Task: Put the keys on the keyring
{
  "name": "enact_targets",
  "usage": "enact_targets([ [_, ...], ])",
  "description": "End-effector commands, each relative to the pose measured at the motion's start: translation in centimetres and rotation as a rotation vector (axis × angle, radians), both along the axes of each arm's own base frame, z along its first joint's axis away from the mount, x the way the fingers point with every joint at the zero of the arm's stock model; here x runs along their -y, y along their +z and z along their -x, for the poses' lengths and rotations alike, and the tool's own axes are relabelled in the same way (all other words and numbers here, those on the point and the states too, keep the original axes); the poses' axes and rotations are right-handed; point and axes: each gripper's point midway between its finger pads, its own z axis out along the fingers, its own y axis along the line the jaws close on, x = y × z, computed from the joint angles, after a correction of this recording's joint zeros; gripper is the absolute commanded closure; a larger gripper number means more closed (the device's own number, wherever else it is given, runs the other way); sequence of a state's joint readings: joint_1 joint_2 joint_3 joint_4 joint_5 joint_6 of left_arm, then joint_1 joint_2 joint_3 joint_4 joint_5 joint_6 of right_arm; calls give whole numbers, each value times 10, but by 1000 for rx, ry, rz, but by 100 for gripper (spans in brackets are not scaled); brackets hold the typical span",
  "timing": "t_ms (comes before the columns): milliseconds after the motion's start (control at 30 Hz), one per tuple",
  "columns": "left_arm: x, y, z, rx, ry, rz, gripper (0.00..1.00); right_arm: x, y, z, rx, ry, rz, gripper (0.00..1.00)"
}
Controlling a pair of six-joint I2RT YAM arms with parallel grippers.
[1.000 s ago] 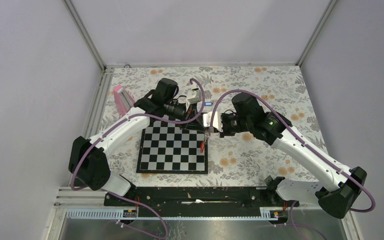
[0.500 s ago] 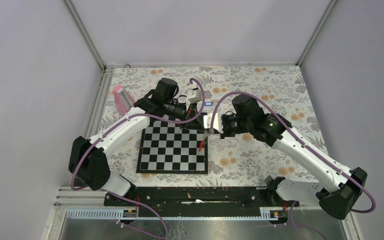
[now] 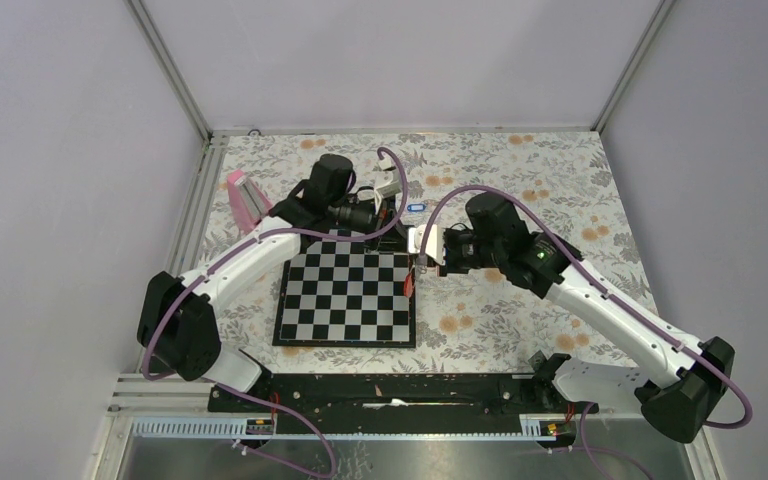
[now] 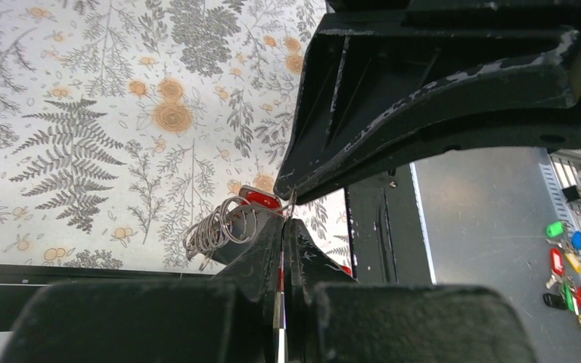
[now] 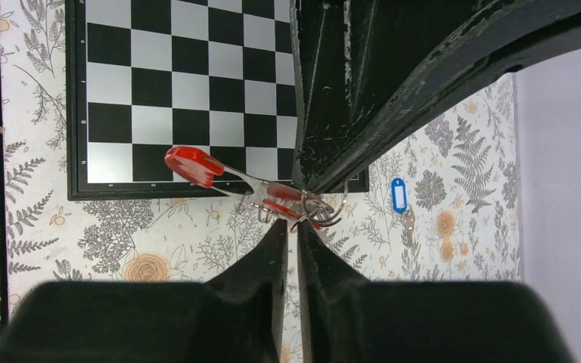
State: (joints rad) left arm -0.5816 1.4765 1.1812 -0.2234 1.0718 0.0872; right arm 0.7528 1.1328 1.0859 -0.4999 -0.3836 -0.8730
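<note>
My left gripper (image 4: 284, 223) is shut on the thin metal wire of the keyring (image 4: 215, 231), whose wire coils stick out to the left of the fingertips. In the right wrist view the red-tagged key (image 5: 193, 166) hangs off the keyring (image 5: 325, 208), just beyond my right gripper (image 5: 291, 225). Its jaws stand a narrow slit apart, with the ring's wire at their tips. The blue-tagged key (image 5: 399, 195) lies apart on the tablecloth. From above, both grippers (image 3: 392, 222) (image 3: 418, 258) meet over the chessboard's far right corner, the red key (image 3: 408, 283) dangling below them and the blue key (image 3: 416, 208) behind.
The chessboard (image 3: 345, 295) lies on the flowered tablecloth under and in front of the grippers. A pink wedge block (image 3: 243, 195) stands at the far left edge. A bunch of coloured key tags (image 4: 571, 272) lies on the metal ledge beyond the table.
My right gripper's jaws have parted a little. The red key has risen slightly toward the grippers. The left gripper keeps its hold on the keyring's wire.
</note>
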Motion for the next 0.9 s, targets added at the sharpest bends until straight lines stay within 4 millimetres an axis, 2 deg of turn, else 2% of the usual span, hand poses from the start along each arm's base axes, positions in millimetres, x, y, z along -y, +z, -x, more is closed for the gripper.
enact_targets([
  [0,7,25,-12,81,38,85,100,-6,11,-4,19,-38,-64,79],
  [200,6,24,-13,95,36,100,100,1,21,-9,27,-90,-93,65],
  [333,4,26,-12,113,32,116,100,8,35,-12,25,-126,-135,61],
  [533,2,26,-4,138,0,146,100,15,52,-17,-47,-169,-227,61],
  [867,2,28,-2,178,-6,173,100,-8,50,-7,-263,-81,-314,65],
])
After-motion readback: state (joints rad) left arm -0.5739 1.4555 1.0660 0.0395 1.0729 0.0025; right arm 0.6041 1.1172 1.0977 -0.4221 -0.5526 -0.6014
